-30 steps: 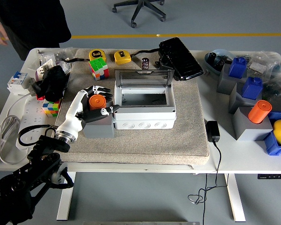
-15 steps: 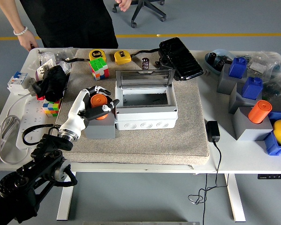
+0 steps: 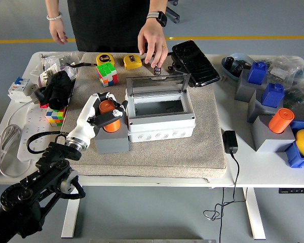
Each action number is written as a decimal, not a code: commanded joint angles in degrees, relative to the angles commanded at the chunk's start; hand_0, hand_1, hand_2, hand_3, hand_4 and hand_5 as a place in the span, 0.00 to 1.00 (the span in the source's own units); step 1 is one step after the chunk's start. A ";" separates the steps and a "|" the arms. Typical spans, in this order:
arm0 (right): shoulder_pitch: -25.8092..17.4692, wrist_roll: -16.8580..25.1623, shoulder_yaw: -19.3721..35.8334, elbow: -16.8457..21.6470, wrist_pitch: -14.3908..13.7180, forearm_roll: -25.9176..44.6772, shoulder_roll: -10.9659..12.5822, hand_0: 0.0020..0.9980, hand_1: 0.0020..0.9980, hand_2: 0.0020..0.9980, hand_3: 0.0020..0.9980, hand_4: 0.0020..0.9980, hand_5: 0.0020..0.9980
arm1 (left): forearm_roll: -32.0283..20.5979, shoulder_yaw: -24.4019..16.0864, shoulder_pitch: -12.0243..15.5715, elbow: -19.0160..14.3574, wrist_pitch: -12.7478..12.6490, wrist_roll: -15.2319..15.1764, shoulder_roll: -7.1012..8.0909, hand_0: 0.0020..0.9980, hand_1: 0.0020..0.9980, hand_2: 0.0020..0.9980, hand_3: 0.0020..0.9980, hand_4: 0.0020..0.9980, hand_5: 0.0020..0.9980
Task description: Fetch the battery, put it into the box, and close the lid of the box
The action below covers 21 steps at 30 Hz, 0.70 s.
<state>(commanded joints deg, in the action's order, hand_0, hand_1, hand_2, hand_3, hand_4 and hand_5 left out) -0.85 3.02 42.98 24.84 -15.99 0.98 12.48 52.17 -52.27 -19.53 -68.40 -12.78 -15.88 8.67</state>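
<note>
A small dark cylindrical battery [image 3: 156,70] stands on the mat behind the box, and a person's hand [image 3: 153,44] reaches down onto it from the far side. The grey box [image 3: 162,129] sits mid-mat with its clear lid [image 3: 157,85] standing upright and nothing visible inside. To the left of the box, my left hand [image 3: 107,112] is curled around an orange cylinder [image 3: 106,107] that stands on a grey block [image 3: 111,144]. My right arm is out of the picture.
Two tape measures [image 3: 132,62] and a Rubik's cube [image 3: 106,74] lie at the mat's back left, a black case [image 3: 195,63] at back right. Grey blocks with blue and orange pieces [image 3: 281,120] crowd the right side. A power adapter [image 3: 229,142] lies beside the mat.
A person has stepped up to the far side and brought a hand down onto the battery. My left hand closed round the orange cylinder, and the box slid slightly right and nearer.
</note>
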 joint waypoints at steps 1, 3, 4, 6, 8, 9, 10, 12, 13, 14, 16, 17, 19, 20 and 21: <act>0.00 0.03 0.00 -0.01 -0.02 0.01 0.01 0.61 0.65 0.66 0.59 1.00 0.57 | 0.12 -0.18 -0.02 -0.31 0.08 0.08 0.08 0.23 0.13 0.15 0.18 0.13 0.00; 0.01 0.08 -0.04 -0.04 -0.02 0.04 0.02 0.61 0.65 0.66 0.59 1.00 0.57 | 0.78 -0.63 -0.10 -1.33 0.16 0.32 0.33 0.23 0.13 0.15 0.18 0.13 0.00; 0.02 0.14 -0.04 -0.05 -0.03 0.07 0.01 0.61 0.64 0.66 0.58 1.00 0.57 | 1.24 -0.82 -0.13 -1.95 0.17 0.46 0.48 0.23 0.13 0.15 0.19 0.15 0.00; 0.02 0.24 0.01 -0.04 -0.04 0.08 0.01 0.61 0.64 0.66 0.58 1.00 0.57 | 2.38 -1.04 -0.29 -3.39 0.22 0.78 0.86 0.23 0.13 0.15 0.19 0.15 0.00; 0.05 0.31 -0.01 -0.07 -0.01 0.12 0.03 0.61 0.64 0.66 0.58 1.00 0.57 | 3.95 -0.97 -0.81 -5.36 0.14 1.27 1.43 0.23 0.13 0.15 0.19 0.15 0.00; 0.06 0.32 -0.02 -0.08 -0.01 0.12 0.03 0.61 0.64 0.66 0.58 1.00 0.57 | 4.38 -0.90 -0.98 -5.87 0.07 1.38 1.58 0.23 0.13 0.15 0.19 0.15 0.00; 0.07 0.37 0.01 -0.06 -0.01 0.11 0.07 0.61 0.65 0.66 0.58 1.00 0.57 | 5.23 -0.51 -1.49 -7.00 -0.46 1.72 1.94 0.20 0.13 0.15 0.20 0.66 0.00; 0.15 0.44 0.05 -0.06 -0.03 0.11 0.16 0.61 0.65 0.66 0.58 1.00 0.57 | 6.46 0.45 -2.75 -8.77 -1.49 2.55 2.53 0.20 0.13 0.15 0.20 0.66 0.00; 0.16 0.45 0.08 -0.07 -0.03 0.13 0.17 0.61 0.65 0.66 0.58 1.00 0.57 | 6.83 0.91 -3.26 -9.21 -1.87 2.84 2.69 0.20 0.13 0.15 0.20 0.66 0.00; 0.18 0.45 0.10 -0.10 -0.04 0.16 0.18 0.61 0.65 0.66 0.58 1.00 0.57 | 7.21 1.42 -3.83 -9.60 -2.29 3.15 2.84 0.20 0.13 0.15 0.20 0.66 0.00; 0.21 0.45 0.11 -0.14 -0.07 0.20 0.24 0.61 0.64 0.66 0.58 1.00 0.57 | 8.71 3.17 -5.78 -10.19 -3.65 4.72 3.09 0.17 0.11 0.14 0.19 0.82 0.00; 0.23 0.46 0.11 -0.14 -0.09 0.21 0.26 0.61 0.64 0.66 0.58 1.00 0.57 | 9.17 3.63 -6.30 -10.26 -4.06 5.22 3.12 0.17 0.11 0.14 0.19 0.82 0.00; 0.31 0.55 0.23 -0.08 -0.20 0.19 0.34 0.61 0.64 0.66 0.58 1.00 0.57 | 11.03 5.37 -8.16 -10.30 -5.57 7.37 3.17 0.17 0.11 0.14 0.19 0.82 0.00; 0.35 0.62 0.26 -0.04 -0.26 0.19 0.38 0.61 0.64 0.66 0.58 1.00 0.57 | 12.12 6.23 -9.00 -10.25 -6.18 8.44 3.16 0.17 0.11 0.14 0.19 0.82 0.00; 0.38 0.67 0.26 -0.02 -0.31 0.21 0.41 0.61 0.64 0.66 0.58 1.00 0.57 | 13.44 7.18 -9.89 -10.17 -6.80 9.62 3.11 0.17 0.11 0.14 0.19 0.82 0.00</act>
<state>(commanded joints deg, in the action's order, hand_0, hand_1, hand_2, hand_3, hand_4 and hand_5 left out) -0.47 3.69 43.24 24.82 -16.30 1.18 12.89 65.61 -45.09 -29.42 -78.57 -19.58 -6.26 11.79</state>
